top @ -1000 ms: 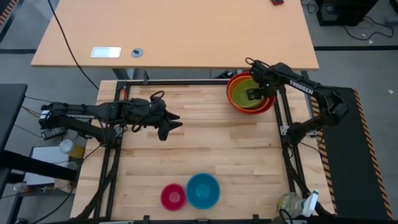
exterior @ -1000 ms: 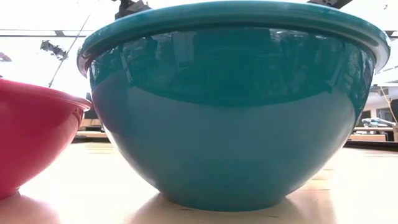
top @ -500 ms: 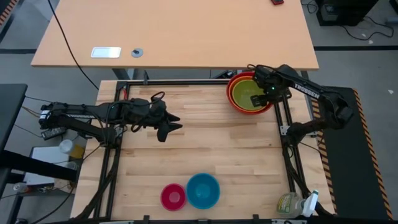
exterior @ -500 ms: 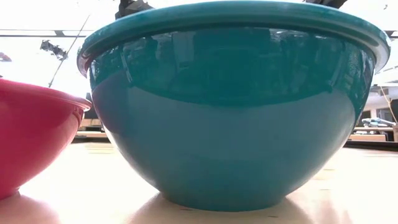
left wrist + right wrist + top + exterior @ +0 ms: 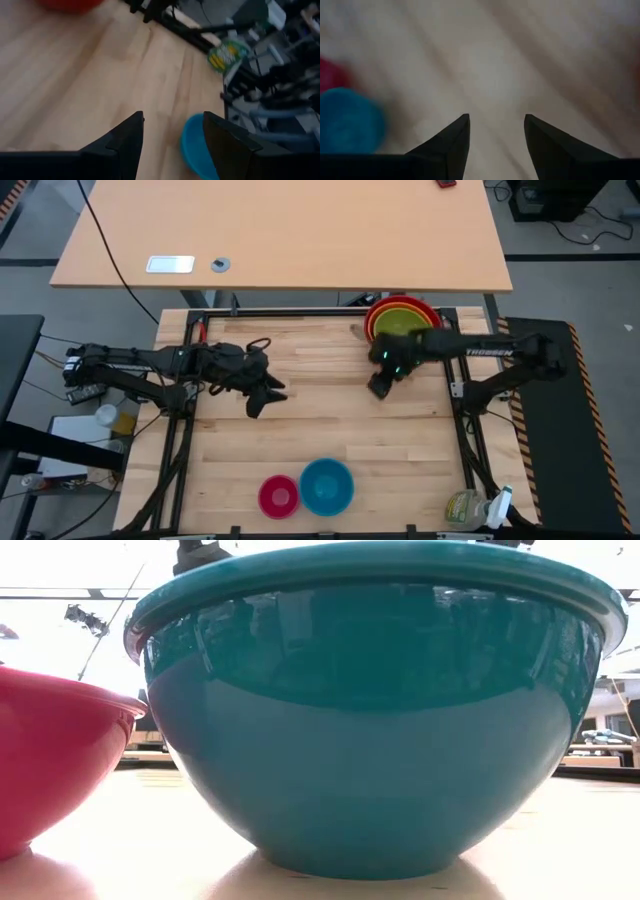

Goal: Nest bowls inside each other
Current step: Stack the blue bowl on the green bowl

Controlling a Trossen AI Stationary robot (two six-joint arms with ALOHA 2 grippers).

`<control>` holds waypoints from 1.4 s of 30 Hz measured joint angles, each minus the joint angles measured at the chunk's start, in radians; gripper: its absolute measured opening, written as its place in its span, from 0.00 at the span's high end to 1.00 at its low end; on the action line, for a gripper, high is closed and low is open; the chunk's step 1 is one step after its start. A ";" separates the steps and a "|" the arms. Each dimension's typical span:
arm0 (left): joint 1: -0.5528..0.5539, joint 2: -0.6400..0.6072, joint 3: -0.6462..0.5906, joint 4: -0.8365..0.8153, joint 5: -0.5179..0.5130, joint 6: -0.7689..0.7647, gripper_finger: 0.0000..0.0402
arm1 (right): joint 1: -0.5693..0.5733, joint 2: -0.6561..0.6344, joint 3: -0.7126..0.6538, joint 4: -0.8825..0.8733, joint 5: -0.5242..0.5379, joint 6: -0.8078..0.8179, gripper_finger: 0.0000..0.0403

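Observation:
Red, orange and lime green bowls (image 5: 400, 315) sit nested at the table's far right corner. A blue bowl (image 5: 326, 485) and a pink bowl (image 5: 278, 495) stand side by side on their bases near the front edge; both fill the low view (image 5: 375, 710), (image 5: 55, 760). My right gripper (image 5: 380, 386) is open over bare wood just in front of the nested stack; its wrist view (image 5: 495, 132) shows nothing between the fingers. My left gripper (image 5: 258, 402) hangs open over the table's left middle, the blue bowl (image 5: 192, 147) beyond its fingertips (image 5: 172, 137).
A spray bottle and a yellow-labelled container (image 5: 470, 508) stand off the table's near right corner. A black frame (image 5: 460, 380) runs along the table's sides. Bare wood lies between the grippers and the front bowls. A second table (image 5: 280, 240) stands behind.
My right gripper has swung off the nested stack toward the table's near edge and left, rolling and tipping as it went, and stays open with nothing in it. The three nested bowls have kept their place. My left gripper has tipped a little downward.

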 joint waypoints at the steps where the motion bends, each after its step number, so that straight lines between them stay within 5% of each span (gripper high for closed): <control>1: -0.012 0.000 0.000 -0.008 0.003 -0.002 0.49 | 0.041 0.011 0.000 0.040 0.000 0.016 0.52; 8: -0.157 0.000 0.000 -0.082 0.007 0.037 0.49 | 0.293 0.131 0.013 0.281 -0.021 0.168 0.52; 15: -0.295 0.007 -0.001 -0.178 -0.043 0.058 0.49 | 0.463 0.396 0.267 0.204 0.000 0.187 0.53; 22: -0.338 0.005 -0.001 -0.128 -0.047 0.015 0.49 | 0.524 0.612 0.503 0.059 0.082 0.037 0.52; 31: -0.338 0.005 -0.001 -0.127 -0.049 0.002 0.49 | 0.526 0.744 0.548 0.039 0.128 -0.110 0.44; 36: -0.338 0.005 -0.001 -0.131 -0.049 -0.015 0.49 | 0.526 0.789 0.548 0.030 0.135 -0.147 0.52; 42: -0.338 0.005 -0.001 -0.134 -0.049 -0.035 0.49 | 0.519 0.788 0.536 0.020 0.129 -0.161 0.75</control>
